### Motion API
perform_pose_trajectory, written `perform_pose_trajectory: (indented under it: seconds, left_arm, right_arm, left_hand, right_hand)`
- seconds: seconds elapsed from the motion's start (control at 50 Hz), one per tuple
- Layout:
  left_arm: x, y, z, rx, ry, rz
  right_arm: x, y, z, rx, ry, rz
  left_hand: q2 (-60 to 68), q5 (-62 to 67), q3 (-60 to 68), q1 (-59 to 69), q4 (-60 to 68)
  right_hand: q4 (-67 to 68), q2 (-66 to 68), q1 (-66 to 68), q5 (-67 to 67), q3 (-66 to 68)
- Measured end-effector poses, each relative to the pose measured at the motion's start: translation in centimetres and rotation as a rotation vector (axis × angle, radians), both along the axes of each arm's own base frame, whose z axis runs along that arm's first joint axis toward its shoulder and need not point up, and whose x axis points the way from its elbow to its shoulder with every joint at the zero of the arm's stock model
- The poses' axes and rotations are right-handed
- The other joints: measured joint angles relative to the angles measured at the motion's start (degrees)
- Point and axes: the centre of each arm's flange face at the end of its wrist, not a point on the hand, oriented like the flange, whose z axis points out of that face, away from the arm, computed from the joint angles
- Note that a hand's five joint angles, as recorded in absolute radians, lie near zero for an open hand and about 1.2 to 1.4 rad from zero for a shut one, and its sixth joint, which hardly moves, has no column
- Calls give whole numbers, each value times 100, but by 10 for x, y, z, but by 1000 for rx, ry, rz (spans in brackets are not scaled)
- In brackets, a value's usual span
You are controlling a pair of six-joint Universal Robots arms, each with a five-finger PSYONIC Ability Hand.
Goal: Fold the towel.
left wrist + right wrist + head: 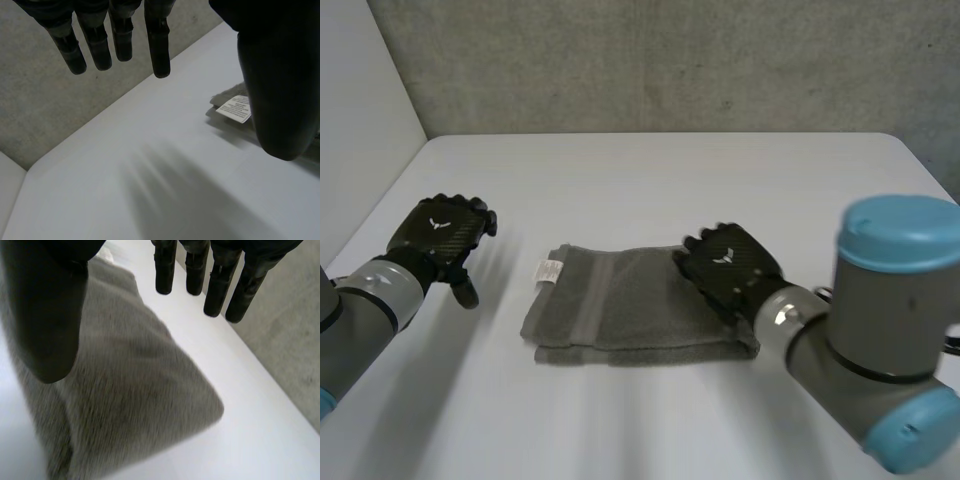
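Head view, right robot hand (pixel 730 268) over towel (pixel 615 305)

1. Grey folded cloth towel (pixel 620 305): soft, fuzzy pile, matt, with a flatter woven band.
2. Small white label (pixel 549 271) at the towel's 10 o'clock corner: smooth, printed, paper-like.
3. White table (pixel 650 180): smooth, matt.
4. Black left hand (pixel 440 232) and black right hand (pixel 730 268): hard shells, faint sheen.
5. Grey wall (pixel 670 60) at 12 o'clock: rough, speckled.
6. Light-blue arm cap (pixel 900 232): smooth plastic.
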Motion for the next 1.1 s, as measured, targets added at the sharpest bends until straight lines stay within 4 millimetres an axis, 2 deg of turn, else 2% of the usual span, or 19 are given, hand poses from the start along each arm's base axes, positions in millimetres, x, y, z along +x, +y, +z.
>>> perform_pose_trajectory:
  seconds: [0.04, 0.14, 0.22, 0.3, 0.36, 0.48, 0.56, 0.82, 0.94, 1.04, 1.1]
  left_arm:
    - [-3, 2, 0, 0, 0, -11]
    - [-6, 4, 0, 2, 0, -21]
    - [-7, 5, -1, 4, -1, -24]
    - [-7, 5, -2, 8, -1, -24]
    - [-6, 5, -3, 10, -1, -24]
    - [-6, 6, -4, 12, -2, -24]
    - [-6, 7, -4, 9, -2, -23]
    - [-5, 7, -4, 8, -2, -22]
    - [-5, 8, -4, 8, -2, -21]
    - [-5, 7, 0, -7, 1, -20]
    - [-6, 5, 5, -24, 7, -20]
  right_arm:
    - [-15, -1, -9, 20, -3, -21]
    - [-30, -1, -28, 48, -3, -50]
    - [-39, -3, -42, 63, -24, -80]
    - [-42, -8, -47, 62, -51, -102]
    - [-43, -11, -48, 62, -61, -111]
    - [-43, -16, -53, 73, -59, -118]
    - [-44, -16, -55, 84, -52, -120]
    - [-52, -14, -57, 121, -43, -125]
    - [-65, -13, -53, 178, -25, -141]
    - [-78, -23, -38, 177, -18, -154]
    - [-81, -34, -21, 130, -11, -148]
  left_hand:
    - [0, 0, 0, 0, 0]
    - [0, -1, 0, 0, 0]
    - [0, 0, 0, 0, 0]
    - [0, 0, 0, 0, 0]
    - [0, -1, 0, 0, 0]
    - [0, 0, 0, 0, 0]
    - [0, 0, 0, 0, 0]
    - [0, 0, 0, 0, 0]
    - [0, -1, 0, 0, 0]
    - [-1, -1, 0, 0, 0]
    - [-1, -1, 0, 0, 0]
  right_hand:
    - [165, 120, 135, 186, 161]
    - [819, 780, 746, 813, 806]
    - [1791, 1809, 1809, 1764, 1815]
    - [3647, 3726, 3708, 3621, 3634]
    - [4205, 4209, 4206, 4148, 4181]
    - [4413, 4414, 4398, 4355, 4408]
    - [5566, 5560, 5283, 5518, 5543]
    - [5863, 5720, 5501, 5804, 5852]
    - [5863, 5720, 5501, 5804, 5854]
    - [5863, 5720, 5579, 5804, 5868]
    - [5863, 5720, 5615, 5804, 5870]
